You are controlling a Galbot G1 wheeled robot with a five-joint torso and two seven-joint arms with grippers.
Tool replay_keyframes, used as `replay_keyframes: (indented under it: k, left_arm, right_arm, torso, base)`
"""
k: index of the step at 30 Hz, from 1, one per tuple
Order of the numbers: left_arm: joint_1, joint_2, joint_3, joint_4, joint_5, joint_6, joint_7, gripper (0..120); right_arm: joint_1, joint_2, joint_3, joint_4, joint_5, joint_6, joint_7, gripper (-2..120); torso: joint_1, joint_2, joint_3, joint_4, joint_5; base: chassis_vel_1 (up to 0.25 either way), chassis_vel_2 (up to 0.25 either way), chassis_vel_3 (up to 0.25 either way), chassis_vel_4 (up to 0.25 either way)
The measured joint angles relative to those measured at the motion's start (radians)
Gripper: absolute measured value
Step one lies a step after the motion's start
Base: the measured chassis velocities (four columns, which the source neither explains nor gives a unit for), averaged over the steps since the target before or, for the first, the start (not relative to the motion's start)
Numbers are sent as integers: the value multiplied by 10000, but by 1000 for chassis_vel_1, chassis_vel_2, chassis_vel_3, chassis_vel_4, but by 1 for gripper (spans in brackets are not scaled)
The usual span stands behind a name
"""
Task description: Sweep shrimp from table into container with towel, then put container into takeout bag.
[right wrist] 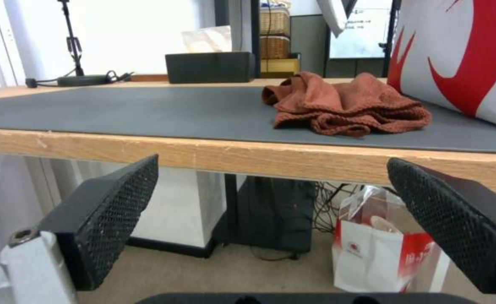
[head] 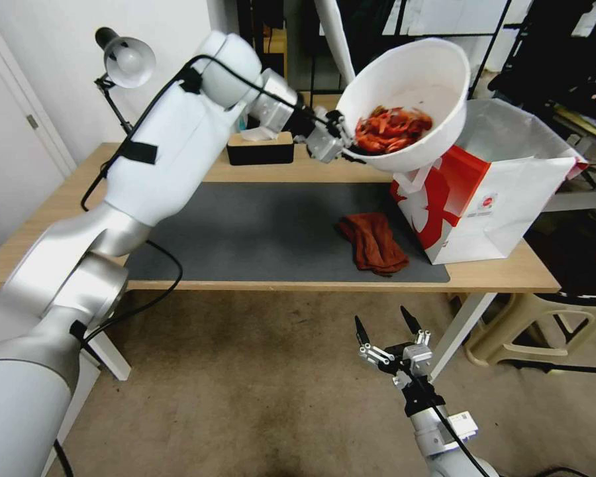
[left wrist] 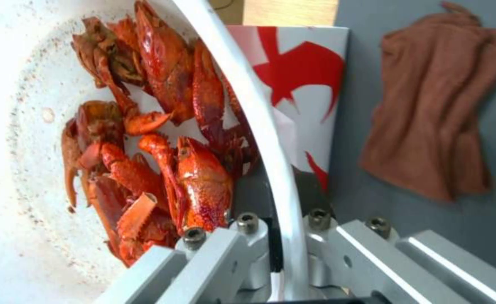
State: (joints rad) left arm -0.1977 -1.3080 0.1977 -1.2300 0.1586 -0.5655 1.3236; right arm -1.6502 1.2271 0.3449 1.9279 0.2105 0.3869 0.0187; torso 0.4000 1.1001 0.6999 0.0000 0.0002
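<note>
I've got the left hand (head: 343, 147) pinched shut on the rim of the container (head: 410, 86), holding it in the air above the worktop's (head: 285, 171) far right end, tipped toward me, the shrimp (head: 392, 127) heaped against the low side (right by my fingers). The takeout bag (head: 490, 205) stands open at the right end of the worktop, just under and beyond the bowl. For this step I'd level the bowl first so nothing slides out over the rim, then carry it over the middle of the bag's mouth and lower it straight, clear of the strap handles. The towel (head: 373, 242) lies bunched on the mat beside the bag. My right hand (head: 387, 326) waits below the near edge, wide open, holding nothing.
</note>
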Motion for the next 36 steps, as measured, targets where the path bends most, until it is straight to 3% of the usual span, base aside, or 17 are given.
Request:
replay_keyframes:
  k: [7, 9, 15, 17, 21, 26, 34, 36]
  left_arm:
    - [-226, -825, 93, 656, 209, -106, -576, 0]
    - [-362, -1278, 79, 985, 335, -194, -764, 0]
    - [-533, -1839, 80, 1366, 530, -286, -962, 0]
    - [-718, -2269, 112, 1739, 672, -371, -1007, 0]
    - [-957, -2647, 156, 2211, 831, -482, -996, 0]
    - [-1171, -2807, 420, 2641, 851, -519, -978, 0]
    - [-1304, -2948, 473, 2903, 867, -538, -982, 0]
    - [-1483, -3039, 564, 3259, 928, -609, -982, 0]
  right_arm:
    - [15, 37, 35, -49, -16, 24, -13, 100]
    - [10, 48, 36, -81, -18, 53, -20, 100]
    - [-22, 70, 36, -88, -30, 83, -29, 100]
    - [-58, 97, 34, -102, -63, 121, -48, 100]
    - [-120, 132, 25, -105, -105, 169, -70, 100]
    - [-228, 198, 3, -52, -185, 211, -95, 100]
    - [-299, 267, -24, 3, -243, 244, -118, 100]
    - [-316, 328, -64, 6, -286, 265, -145, 100]
  torso:
    - [0, 0, 0, 2, -2]
    - [0, -1, 1, 1, 0]
    - [0, -1, 0, 0, 1]
    - [0, -1, 0, 0, 0]
    - [0, 0, 0, -4, 1]
    - [0, -1, 1, 1, -1]
    - [0, -1, 0, 1, -2]
    - [0, -1, 1, 0, -2]
  base:
    - [0, 0, 0, 0]
    - [0, 0, 0, 0]
    - [0, 0, 0, 0]
    - [0, 0, 0, 0]
    - [0, 0, 0, 0]
    - [0, 0, 0, 0]
    - [0, 0, 0, 0]
    - [0, 0, 0, 0]
